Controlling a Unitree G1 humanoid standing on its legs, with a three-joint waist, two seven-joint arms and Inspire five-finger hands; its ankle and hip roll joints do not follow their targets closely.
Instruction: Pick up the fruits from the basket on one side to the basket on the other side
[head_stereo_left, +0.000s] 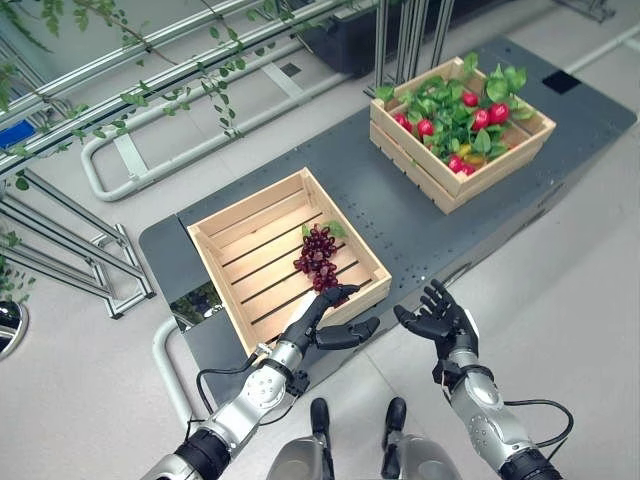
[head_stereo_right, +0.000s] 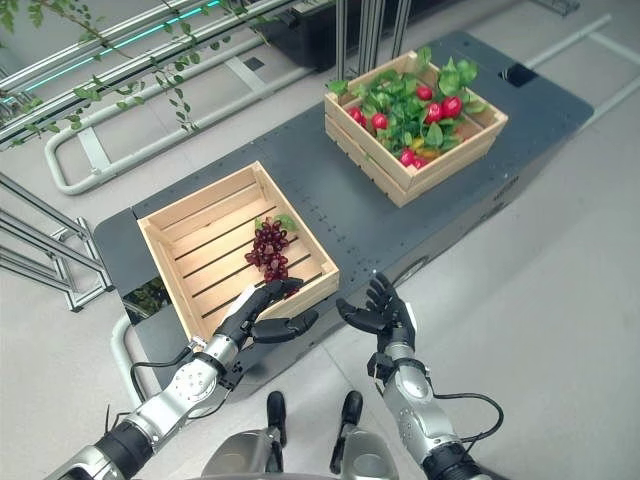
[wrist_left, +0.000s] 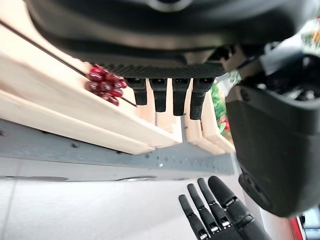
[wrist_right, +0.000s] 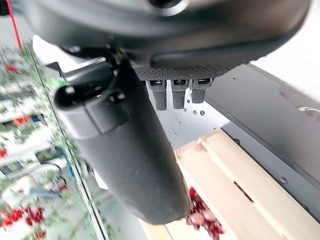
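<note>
Left hand (head_stereo_left: 318, 322) open beside grapes (head_stereo_left: 318, 256) crate (head_stereo_left: 225, 232).

Two wooden crates stand on one dark grey worktop (head_stereo_left: 400, 215): the near crate (head_stereo_left: 222, 262) at centre left of the frame and the far crate (head_stereo_left: 440, 180) at upper right. The near crate holds one bunch of dark red grapes (head_stereo_left: 317, 257), with a green leaf or two at its top. The far crate holds a mass of green leaves (head_stereo_left: 450, 105) with about seven red fruits (head_stereo_left: 497, 112) showing among them, though foliage may hide others.
</note>
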